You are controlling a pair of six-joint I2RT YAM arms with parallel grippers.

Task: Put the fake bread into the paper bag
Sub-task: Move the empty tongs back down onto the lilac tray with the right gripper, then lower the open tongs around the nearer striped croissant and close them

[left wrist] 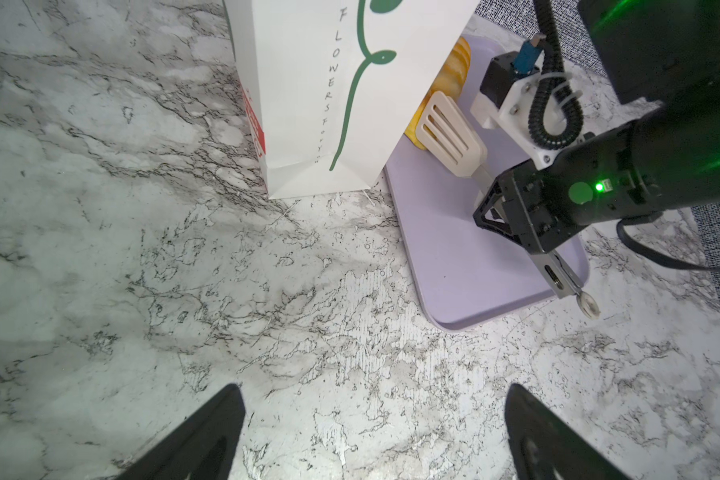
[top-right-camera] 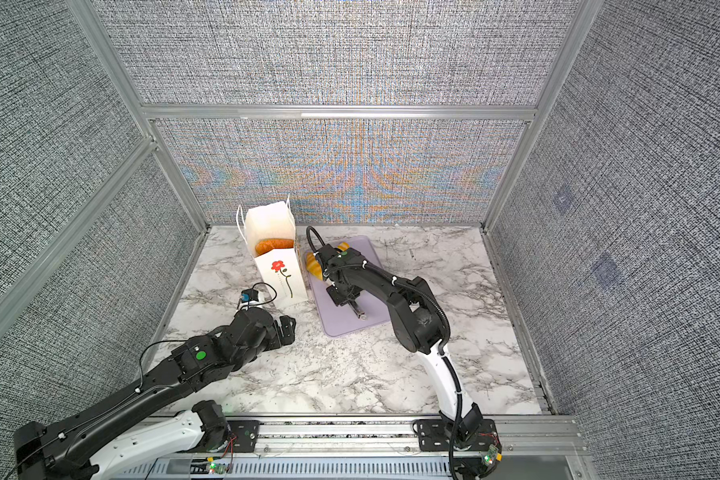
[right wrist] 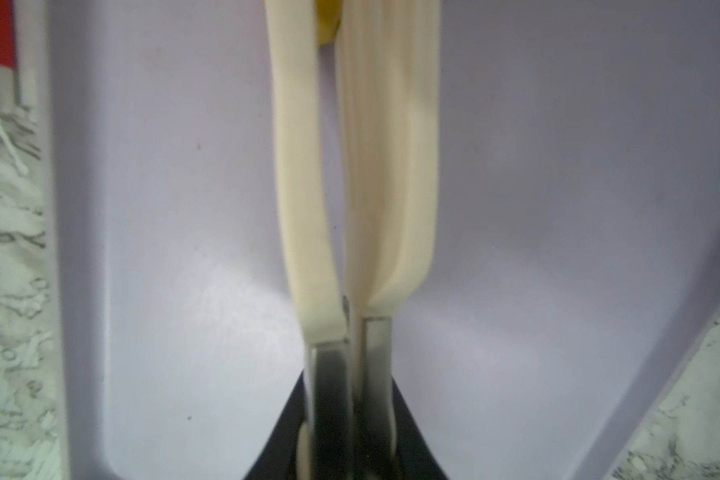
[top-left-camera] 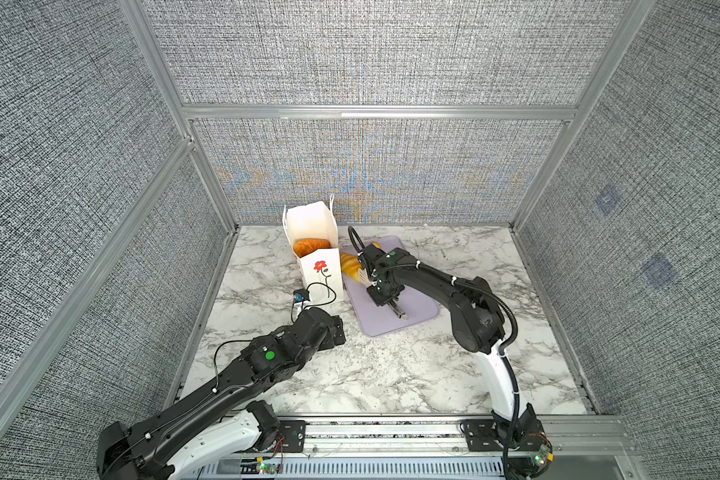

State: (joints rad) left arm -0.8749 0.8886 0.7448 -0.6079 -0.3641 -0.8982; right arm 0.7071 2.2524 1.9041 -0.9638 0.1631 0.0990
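Right gripper (left wrist: 512, 208) is clenched on the steel handles of the tongs (left wrist: 449, 133), low over the lilac tray (top-left-camera: 416, 311). The tongs point far-left toward the paper bag (top-left-camera: 321, 274).

The cream tong tips sit nearly together in the right wrist view (right wrist: 308, 166), against a yellow fake bread (top-left-camera: 350, 264) at the tray's far-left corner. That piece lies just beside the bag's right wall. The tips are blurred and partly hidden, so I can't tell if they actually pinch it.

A second bit of yellow (top-left-camera: 376, 245) shows past the right arm at the tray's far edge; it could be the same piece or another.

The bag stands upright on the marble table (top-left-camera: 391, 374), touching or nearly touching the tray's left edge, mouth open. An orange-brown bread (top-left-camera: 310, 246) is inside, near the top.

Left gripper (left wrist: 375, 436) is released, jaws wide with nothing between them. It sits over bare table on the near side of the bag, apart from it.
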